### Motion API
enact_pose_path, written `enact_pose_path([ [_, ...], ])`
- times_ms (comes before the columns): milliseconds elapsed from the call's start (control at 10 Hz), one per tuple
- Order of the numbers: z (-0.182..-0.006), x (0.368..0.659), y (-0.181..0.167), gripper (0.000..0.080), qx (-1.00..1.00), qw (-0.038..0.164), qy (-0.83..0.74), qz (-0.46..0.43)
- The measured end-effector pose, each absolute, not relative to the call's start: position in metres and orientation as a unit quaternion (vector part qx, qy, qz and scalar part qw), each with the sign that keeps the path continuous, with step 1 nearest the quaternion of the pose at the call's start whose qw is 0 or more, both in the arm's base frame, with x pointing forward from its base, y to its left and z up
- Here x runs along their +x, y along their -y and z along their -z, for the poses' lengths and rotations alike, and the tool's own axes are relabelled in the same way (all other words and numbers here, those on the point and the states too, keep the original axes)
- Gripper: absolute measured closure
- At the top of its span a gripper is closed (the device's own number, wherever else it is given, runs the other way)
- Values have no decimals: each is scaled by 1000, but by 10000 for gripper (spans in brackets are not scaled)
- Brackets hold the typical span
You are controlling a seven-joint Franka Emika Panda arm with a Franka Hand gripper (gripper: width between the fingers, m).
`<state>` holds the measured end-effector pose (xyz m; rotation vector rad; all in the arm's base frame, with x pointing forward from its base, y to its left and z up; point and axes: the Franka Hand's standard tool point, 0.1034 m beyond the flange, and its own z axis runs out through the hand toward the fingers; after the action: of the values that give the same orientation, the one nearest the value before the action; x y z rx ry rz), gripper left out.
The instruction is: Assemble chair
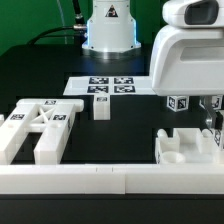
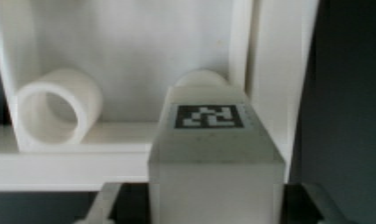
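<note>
Pincer (image 1: 211, 118) sits low at ext. view's right, above the seat block (image 1: 186, 150), w/ a tagged piece (image 1: 178, 103) just beside it. Fingers are clamped on the leg. Slotted back frame (image 1: 35, 125) lies well apart at left, marker board (image 1: 108, 85) behind.

Wrist view: tagged leg (image 2: 211, 150) fills centre, close against a seat block wall (image 2: 96, 50). My read: grip square, keep the leg straight, turn it to screw it into the seat block.

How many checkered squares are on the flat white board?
4 tags on the marker board: two in back, two in front; the robot arm may hide more.
</note>
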<state>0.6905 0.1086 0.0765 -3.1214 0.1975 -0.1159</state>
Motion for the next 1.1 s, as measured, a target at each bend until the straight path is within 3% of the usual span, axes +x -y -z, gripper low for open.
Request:
enact_pose_path([
  [600,-76,690,-105,508,-940,26,-338,28],
  [1100,-76,689,-104,508,-877,26,-479,19],
])
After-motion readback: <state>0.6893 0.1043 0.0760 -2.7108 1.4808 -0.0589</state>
